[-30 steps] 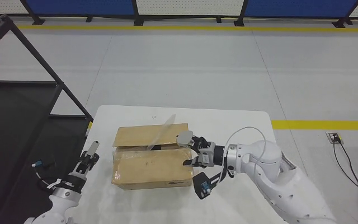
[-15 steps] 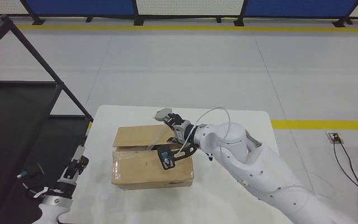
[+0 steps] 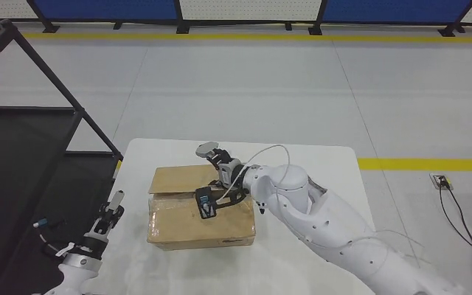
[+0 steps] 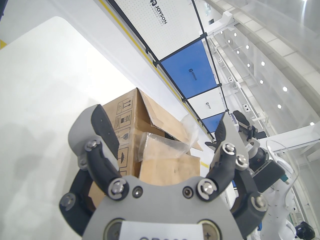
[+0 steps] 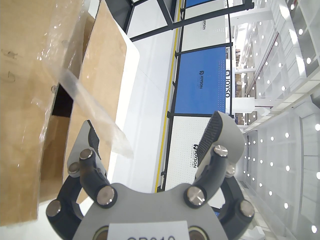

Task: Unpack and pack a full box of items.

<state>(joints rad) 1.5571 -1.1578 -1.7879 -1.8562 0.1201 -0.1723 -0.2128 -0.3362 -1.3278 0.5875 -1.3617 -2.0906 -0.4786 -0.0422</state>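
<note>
A brown cardboard box [image 3: 177, 221] lies in the middle of the white table [image 3: 317, 166], its top flaps partly parted along a dark gap. In the right wrist view a strip of clear plastic [image 5: 97, 116] sticks up out of the box [image 5: 22, 51] near that gap. My right gripper [image 3: 214, 156] hovers above the box's far flap, open and holding nothing [image 5: 152, 136]; the strip's tip lies beside one fingertip [image 5: 92, 138]. My left gripper [image 3: 118, 200] is open off the box's left side, aimed at the box [image 4: 155, 156], with nothing between its fingers [image 4: 162, 131].
A black metal frame [image 3: 70, 114] stands just off the table's far left corner. The table's right half and front left strip are bare. Beyond the far edge is white floor with a yellow line [image 3: 413, 164].
My right arm has swung from the box's right end to over its far flap, towards the left. The left gripper dipped back and then rose again near the table's left edge.
</note>
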